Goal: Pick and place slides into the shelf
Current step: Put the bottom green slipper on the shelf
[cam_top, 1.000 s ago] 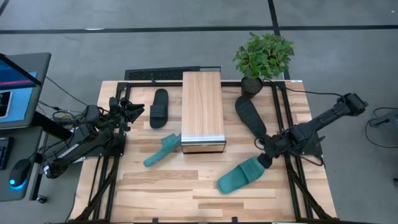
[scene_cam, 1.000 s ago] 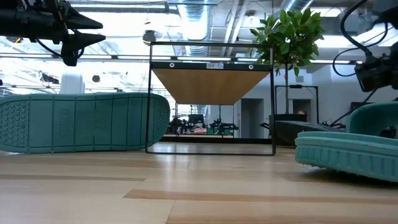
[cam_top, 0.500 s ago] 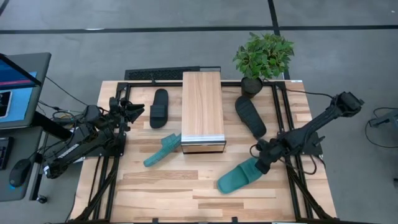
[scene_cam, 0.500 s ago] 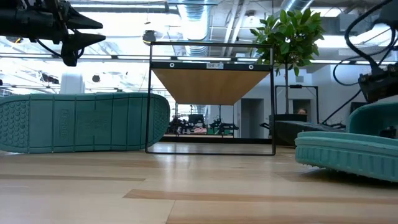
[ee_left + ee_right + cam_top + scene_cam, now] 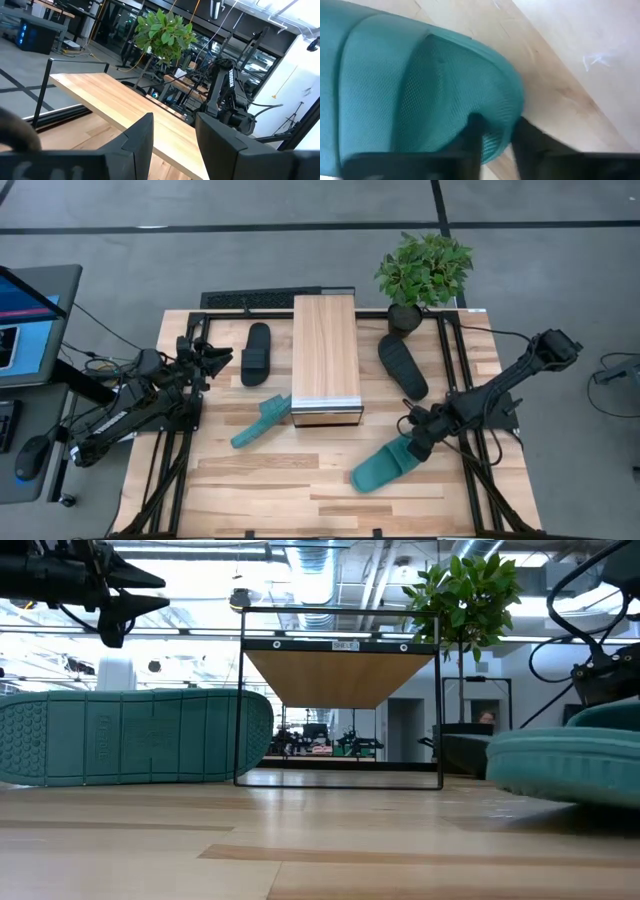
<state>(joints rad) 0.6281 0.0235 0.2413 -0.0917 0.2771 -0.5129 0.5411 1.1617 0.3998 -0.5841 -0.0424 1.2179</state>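
Note:
My right gripper (image 5: 411, 442) is shut on the end of a teal slide (image 5: 382, 466) that lies at the near right of the table. A second teal slide (image 5: 259, 423) stands on its side edge and leans against the near left corner of the shelf (image 5: 325, 358); its sole (image 5: 135, 736) faces the low view. One black slide (image 5: 256, 353) lies flat to the left of the shelf, and another (image 5: 402, 366) lies to its right. My left gripper (image 5: 220, 359) hovers open by the left black slide, touching nothing. My right gripper pinches the rounded end of the teal slide (image 5: 496, 131) between its two fingers. One finger (image 5: 473, 131) lies on the textured footbed, and the other (image 5: 532, 145) stands at the outer edge. The fingers point almost straight down at the slide's end.
A potted plant (image 5: 423, 270) stands at the far right corner and a keyboard (image 5: 258, 299) at the far edge. A black metal frame (image 5: 452, 370) runs along the table's sides. Open wood lies along the near edge (image 5: 290, 500).
My right gripper has moved down a little, onto the end of the teal slide. In the low view that slide has shifted and tipped since half a second ago.

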